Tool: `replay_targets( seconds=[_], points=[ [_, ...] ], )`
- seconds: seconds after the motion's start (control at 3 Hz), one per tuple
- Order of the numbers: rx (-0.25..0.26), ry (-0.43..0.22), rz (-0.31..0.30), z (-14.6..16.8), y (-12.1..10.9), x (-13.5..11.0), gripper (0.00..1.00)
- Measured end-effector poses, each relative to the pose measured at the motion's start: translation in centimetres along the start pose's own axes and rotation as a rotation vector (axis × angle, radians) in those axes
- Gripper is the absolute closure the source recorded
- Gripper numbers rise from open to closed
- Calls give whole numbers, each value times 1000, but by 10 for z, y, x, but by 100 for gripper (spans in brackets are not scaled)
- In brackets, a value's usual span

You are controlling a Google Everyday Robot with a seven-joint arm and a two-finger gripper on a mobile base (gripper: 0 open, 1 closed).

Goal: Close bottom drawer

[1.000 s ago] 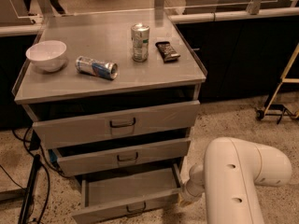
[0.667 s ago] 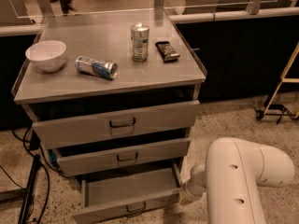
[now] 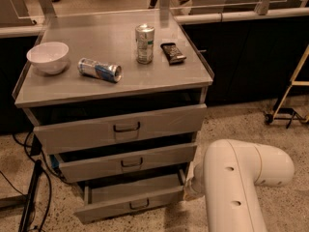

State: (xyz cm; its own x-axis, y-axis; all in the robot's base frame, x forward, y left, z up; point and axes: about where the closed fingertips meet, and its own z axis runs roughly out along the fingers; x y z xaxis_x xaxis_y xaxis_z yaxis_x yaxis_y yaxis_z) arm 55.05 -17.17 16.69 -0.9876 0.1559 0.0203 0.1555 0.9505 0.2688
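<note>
The bottom drawer [image 3: 130,197] is the lowest of three grey drawers in the metal cart. It stands pulled out, with its flat tray showing and a small dark pull handle [image 3: 139,204] on its slim front. My white arm [image 3: 236,178] reaches down at the drawer's right front corner. The gripper [image 3: 189,187] is at that corner, mostly hidden behind the arm.
The middle drawer [image 3: 128,161] and top drawer [image 3: 120,127] stand slightly out. On the cart top [image 3: 159,76] are a white bowl [image 3: 47,57], a lying can [image 3: 100,70], an upright can [image 3: 144,43] and a dark packet [image 3: 173,52]. Cables [image 3: 29,197] lie left; a yellow stand [image 3: 289,95] is right.
People in the background moved. The arm has moved slightly and the bottom drawer is a little further in.
</note>
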Motion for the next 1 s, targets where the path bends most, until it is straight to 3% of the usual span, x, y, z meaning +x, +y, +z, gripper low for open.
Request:
replay_targets(
  seconds=[1.0],
  points=[
    [-15,-34,36,-5,4,-20,100]
  ],
)
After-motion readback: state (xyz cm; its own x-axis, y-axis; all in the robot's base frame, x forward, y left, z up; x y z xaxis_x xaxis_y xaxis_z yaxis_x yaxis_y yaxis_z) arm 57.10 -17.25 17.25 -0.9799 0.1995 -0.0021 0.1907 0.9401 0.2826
